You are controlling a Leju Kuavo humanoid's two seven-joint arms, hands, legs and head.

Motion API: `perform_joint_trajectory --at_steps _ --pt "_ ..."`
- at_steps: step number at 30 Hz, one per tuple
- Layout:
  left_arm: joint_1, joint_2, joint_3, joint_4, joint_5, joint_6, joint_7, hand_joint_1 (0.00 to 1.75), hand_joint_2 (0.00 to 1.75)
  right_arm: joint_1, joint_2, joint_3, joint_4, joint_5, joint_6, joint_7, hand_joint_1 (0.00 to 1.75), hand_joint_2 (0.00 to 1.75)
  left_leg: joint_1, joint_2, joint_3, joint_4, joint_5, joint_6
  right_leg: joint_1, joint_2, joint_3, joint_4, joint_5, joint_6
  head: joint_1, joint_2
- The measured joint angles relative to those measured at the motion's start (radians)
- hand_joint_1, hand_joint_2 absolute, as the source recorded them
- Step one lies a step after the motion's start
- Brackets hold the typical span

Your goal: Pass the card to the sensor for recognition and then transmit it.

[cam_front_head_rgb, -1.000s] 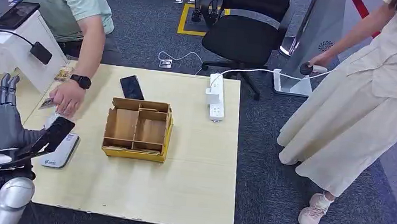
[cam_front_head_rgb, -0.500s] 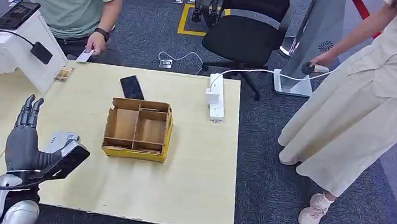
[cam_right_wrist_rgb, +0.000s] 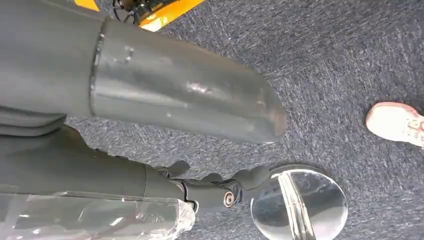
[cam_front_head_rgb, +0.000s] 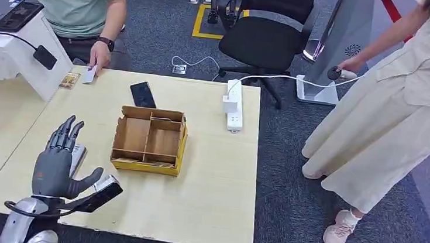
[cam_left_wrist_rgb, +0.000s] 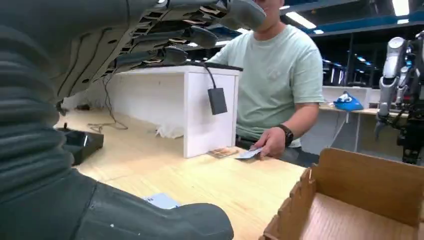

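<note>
I am logging the scene against one landmark, the cardboard organiser box (cam_front_head_rgb: 149, 140) sitting mid-table. Left hand (cam_front_head_rgb: 56, 163): hovering over the table (cam_front_head_rgb: 194, 202) on the box's near-left side, fingers spread apart and holding nothing. Right hand (cam_right_wrist_rgb: 150, 110): hanging over the grey carpet beside the robot's body, well away from the box; its fingers look loosely extended, but I cannot tell for certain whether they are apart or curled. Card (cam_front_head_rgb: 89, 74): lying at the table edge beyond the box to its far left, under the fingers of the person's hand (cam_front_head_rgb: 98, 61) in the green shirt. Sensor (cam_front_head_rgb: 77, 157): the white reader is sitting flat to the box's left, partly hidden beneath my left hand. Also on the table: a black phone (cam_front_head_rgb: 143, 94) just behind the box and a white power strip (cam_front_head_rgb: 234, 107) to its far right. Judgement: the card is resting with the person, so the handover looks complete or nearly so; next I am expecting only to draw the left arm back clear.
</note>
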Motion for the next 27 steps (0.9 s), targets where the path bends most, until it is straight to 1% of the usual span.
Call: perform_joint_trajectory --at_steps 2,5,8,12,18,27 --pt "-0.008 0.000 -0.021 0.003 -0.028 0.009 0.003 0.00 1.75 0.000 0.000 0.000 0.000 -0.007 0.000 0.000 0.00 0.00 0.000 0.000 0.000 0.000 0.000 0.000 0.000 0.000 0.000 0.000 0.000 0.000 0.000 0.000" --pt "-0.023 0.000 -0.053 0.013 -0.098 0.030 0.010 0.00 1.75 -0.001 0.000 0.000 0.000 -0.018 0.003 0.000 0.00 0.00 0.000 0.000 0.000 0.000 0.000 0.000 0.000 0.000 0.000 0.000 0.000 0.000 0.000 0.000" --pt "-0.043 0.000 -0.088 0.027 -0.199 0.060 0.030 0.00 1.75 -0.001 0.000 0.000 0.000 -0.021 0.003 0.000 0.00 0.00 0.000 0.000 0.000 0.000 0.000 0.000 0.000 0.000 0.000 0.000 0.000 0.000 0.000 0.000" --pt "-0.070 0.002 -0.128 0.054 -0.249 0.092 0.035 0.00 1.75 -0.003 0.000 0.000 0.000 -0.021 0.003 0.000 0.00 0.00 0.000 0.000 0.000 0.000 0.000 0.000 0.000 0.000 0.000 0.000 0.000 0.000 0.000 0.000" --pt "-0.110 -0.002 -0.173 0.109 -0.278 0.093 0.040 0.00 1.75 -0.009 0.000 0.000 0.000 -0.020 0.003 0.003 0.00 0.00 0.000 0.000 0.000 0.000 0.000 0.000 0.000 0.000 0.000 0.000 0.000 0.000 0.000 0.000" --pt "-0.217 -0.011 -0.228 0.248 -0.299 0.092 0.039 0.00 1.75 -0.013 0.003 0.013 0.000 -0.011 0.003 0.021 0.00 0.00 0.000 0.000 0.000 0.000 0.000 0.000 0.000 0.000 0.000 0.000 0.000 0.000 0.000 0.000"
